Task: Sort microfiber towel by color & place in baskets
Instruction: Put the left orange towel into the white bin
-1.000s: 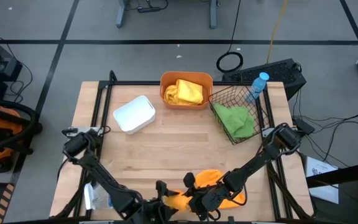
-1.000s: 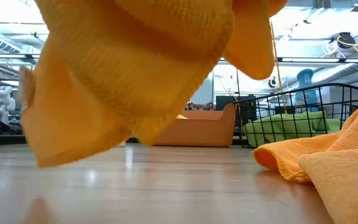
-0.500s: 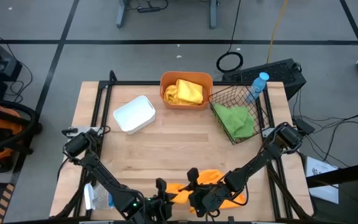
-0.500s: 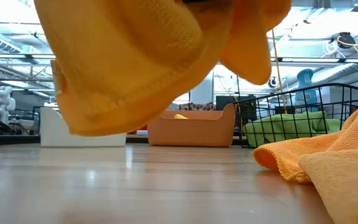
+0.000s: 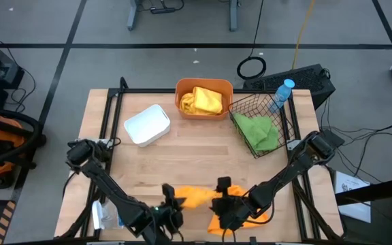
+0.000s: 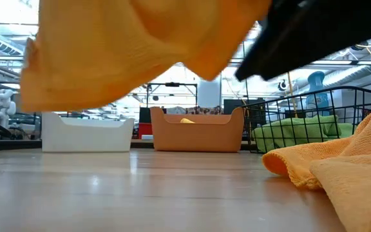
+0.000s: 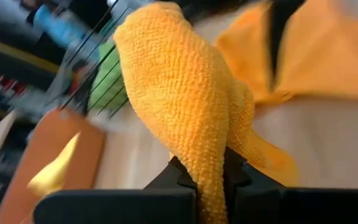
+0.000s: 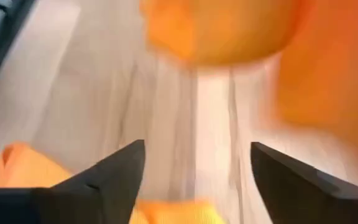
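Item: orange towel, lifted clear of the table's near edge, pinched in the left gripper; right gripper beside it, fingers spread, holding nothing.

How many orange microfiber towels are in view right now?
2. One orange microfiber towel hangs from the shut left gripper near the table's front edge; another orange towel lies on the wood by the open right gripper. More may be hidden.
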Controlling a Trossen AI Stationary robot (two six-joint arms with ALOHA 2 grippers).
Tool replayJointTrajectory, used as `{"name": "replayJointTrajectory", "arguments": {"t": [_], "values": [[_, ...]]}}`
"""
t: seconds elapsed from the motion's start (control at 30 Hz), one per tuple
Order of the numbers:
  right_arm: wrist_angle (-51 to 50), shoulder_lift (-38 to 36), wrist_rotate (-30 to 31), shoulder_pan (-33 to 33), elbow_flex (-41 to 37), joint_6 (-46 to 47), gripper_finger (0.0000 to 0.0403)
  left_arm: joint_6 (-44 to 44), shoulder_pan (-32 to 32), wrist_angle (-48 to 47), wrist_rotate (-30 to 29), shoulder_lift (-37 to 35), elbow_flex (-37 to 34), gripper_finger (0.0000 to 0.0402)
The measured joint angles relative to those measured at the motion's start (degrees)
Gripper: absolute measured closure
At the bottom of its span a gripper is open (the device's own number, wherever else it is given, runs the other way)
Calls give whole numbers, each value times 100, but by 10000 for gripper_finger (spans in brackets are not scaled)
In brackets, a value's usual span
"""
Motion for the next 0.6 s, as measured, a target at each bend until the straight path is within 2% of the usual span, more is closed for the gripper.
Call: {"name": "replayJointTrajectory", "arguments": {"t": [0.13, 0.33, 0.43, 0.5, 0.6], "values": [[-883, -187, 9, 135, 0, 756, 89, -1171, 134, -1541, -124, -273, 0, 388], [-1849, -312, 22, 468, 0, 1668, 86, -3237, 514, -3880, -116, -677, 0, 389], [-2037, -312, 170, 676, -2, 1928, 88, -4060, 824, -4825, 376, -886, 0, 389], [-2043, -312, 337, 799, -2, 2021, 89, -4282, 1071, -5071, 916, -1014, -3, 389], [-2076, -310, 451, 929, -2, 2001, 89, -3672, 1400, -4994, 1415, -1351, -59, 389]]}}
